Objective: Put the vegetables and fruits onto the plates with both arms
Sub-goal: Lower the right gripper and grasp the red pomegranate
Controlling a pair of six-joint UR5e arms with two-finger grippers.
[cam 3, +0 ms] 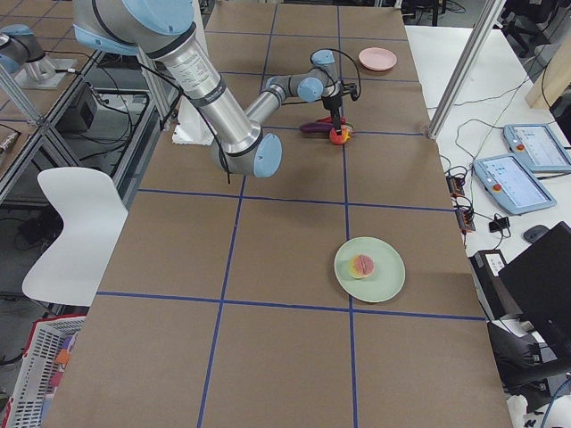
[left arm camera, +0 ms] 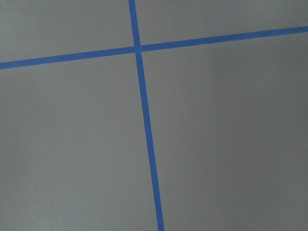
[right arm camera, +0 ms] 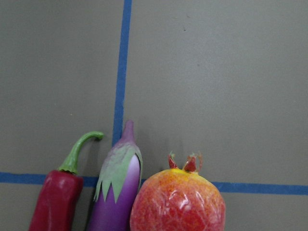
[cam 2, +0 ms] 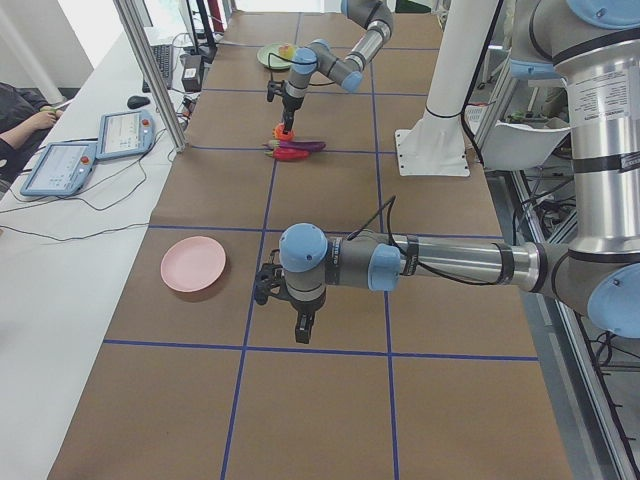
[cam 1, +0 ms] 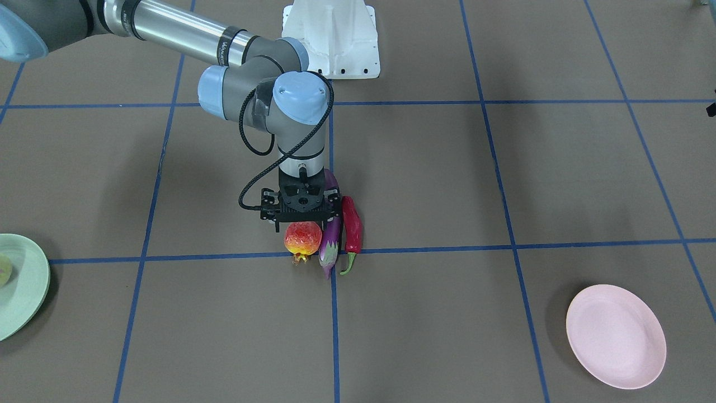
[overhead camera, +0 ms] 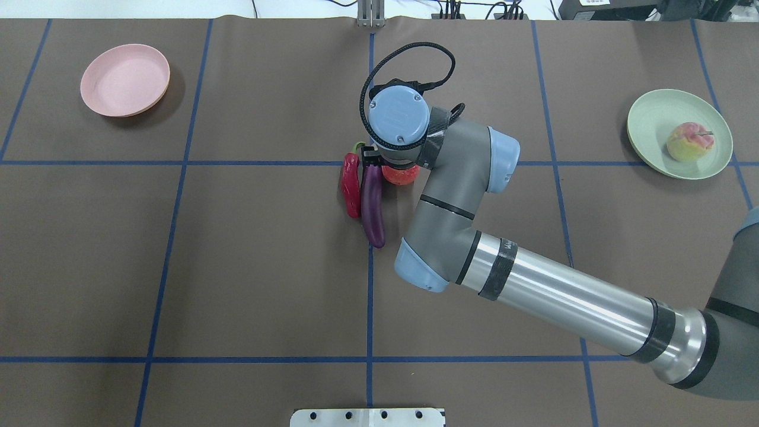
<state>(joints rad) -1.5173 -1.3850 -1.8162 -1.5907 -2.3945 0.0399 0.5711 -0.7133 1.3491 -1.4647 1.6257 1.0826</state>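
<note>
Right claw (cam 1: 303, 217) hovering over pomegranate (cam 1: 302, 239); wide open. Fruit looking light, stiff, bumpy, roll-prone; gripping widest middle seeming safest.

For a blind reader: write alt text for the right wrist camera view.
A red chili, a purple eggplant and a red-orange pomegranate lie side by side along the bottom edge, stems upward, on a brown table crossed by blue tape lines.

Chili (right arm camera: 55, 199): left, green stem curling up.
Eggplant (right arm camera: 118, 192): middle, touching pomegranate.
Pomegranate (right arm camera: 178, 202): right, crown up, over blue tape line (right arm camera: 260, 187).
</note>
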